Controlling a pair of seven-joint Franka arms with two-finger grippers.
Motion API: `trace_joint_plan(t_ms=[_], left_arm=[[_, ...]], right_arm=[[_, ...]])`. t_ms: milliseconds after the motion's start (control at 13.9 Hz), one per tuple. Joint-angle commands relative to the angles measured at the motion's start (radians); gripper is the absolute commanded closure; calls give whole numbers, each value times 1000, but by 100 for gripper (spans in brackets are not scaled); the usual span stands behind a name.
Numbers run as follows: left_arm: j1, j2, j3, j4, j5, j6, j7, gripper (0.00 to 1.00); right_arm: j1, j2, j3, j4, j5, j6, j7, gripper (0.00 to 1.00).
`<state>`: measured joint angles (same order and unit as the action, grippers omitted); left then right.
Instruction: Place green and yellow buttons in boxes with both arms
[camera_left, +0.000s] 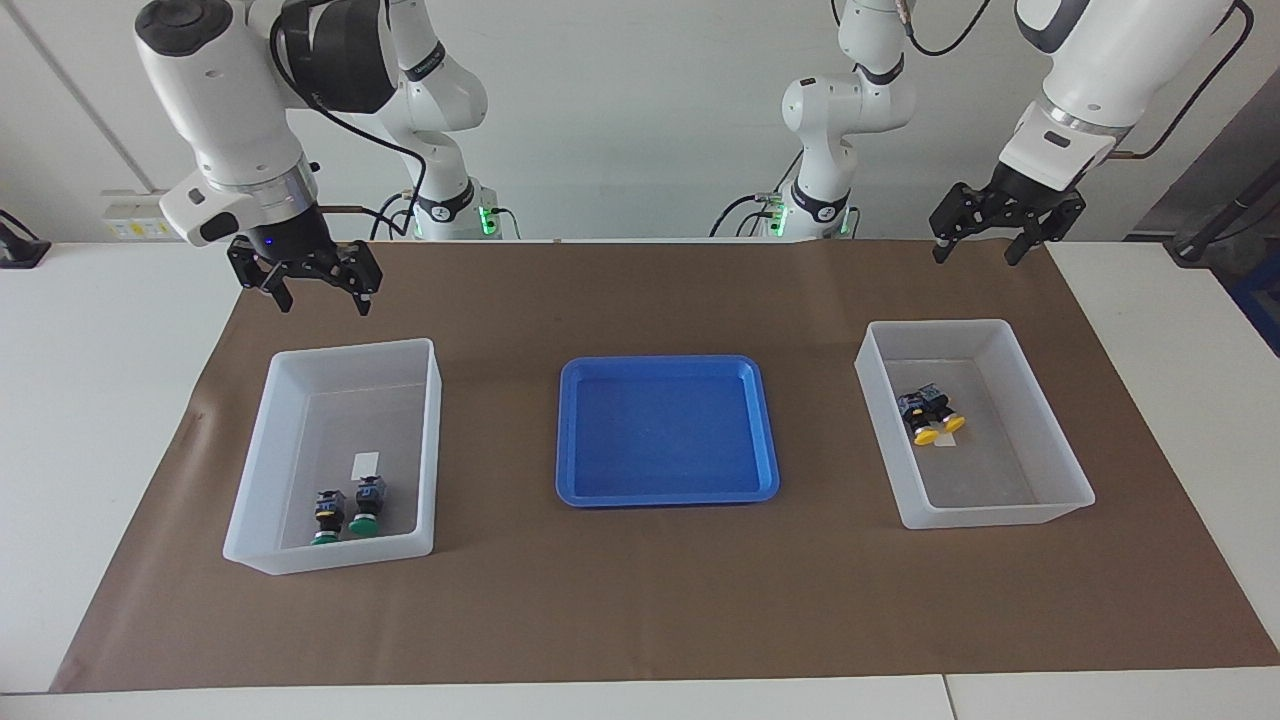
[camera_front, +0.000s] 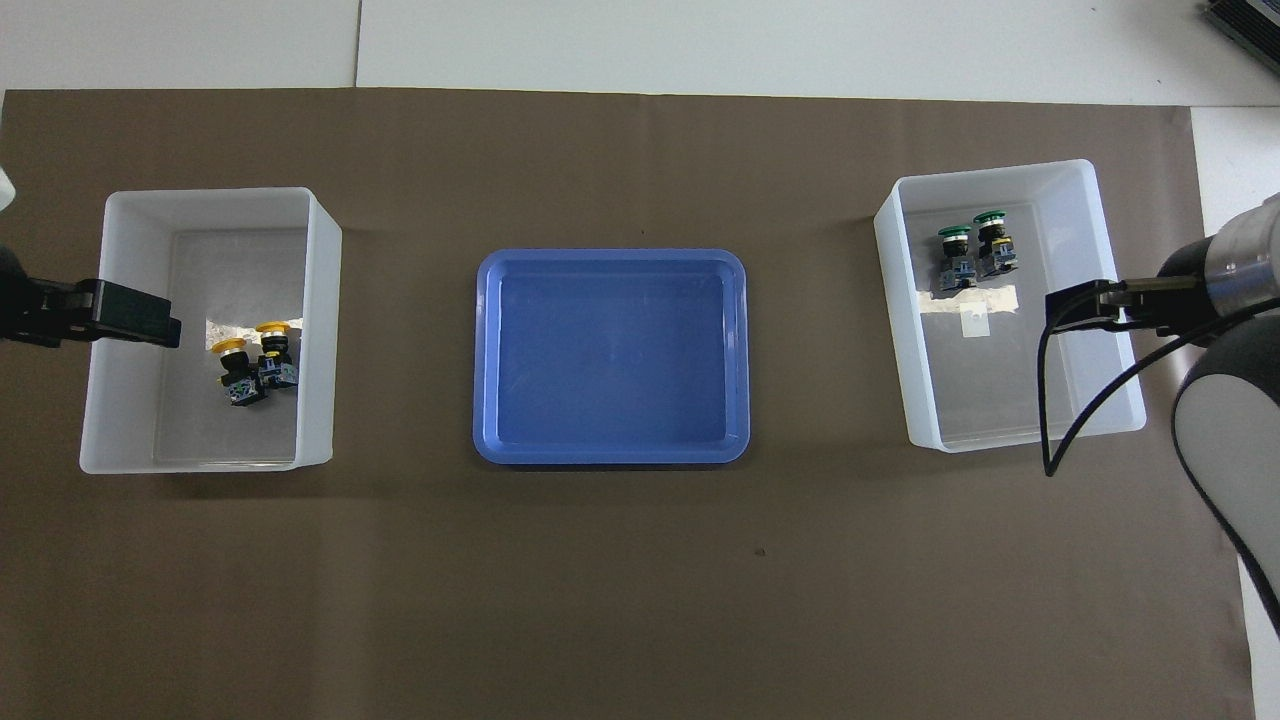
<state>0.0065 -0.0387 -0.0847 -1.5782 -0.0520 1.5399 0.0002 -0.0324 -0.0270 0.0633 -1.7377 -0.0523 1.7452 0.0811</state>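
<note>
Left gripper (camera_left: 1005, 228) raised, fingers spread open and empty, pointing down, hanging over the box with the yellow buttons at the left arm's end. Right gripper (camera_left: 322, 285) also raised, open and empty, pointing down over the box with the green buttons at the right arm's end. Both forearms slant inward-down.

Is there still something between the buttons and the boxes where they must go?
No. The two green buttons already lie in the box at the right arm's end, the two yellow buttons in the box at the left arm's end. The blue tray holds nothing.
</note>
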Motion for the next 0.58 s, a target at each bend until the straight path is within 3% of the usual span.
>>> trace_joint_plan(t_ms=[0,505], left_arm=[[-3,-7,3,-8,-8,2,-6,0],[0,-7,3,-8,1,-14,-5,0]], right_arm=[[-11,-13,9,-17,45,-15,-38,0],[-9,-31,10,-46,49,-30,-38,0]])
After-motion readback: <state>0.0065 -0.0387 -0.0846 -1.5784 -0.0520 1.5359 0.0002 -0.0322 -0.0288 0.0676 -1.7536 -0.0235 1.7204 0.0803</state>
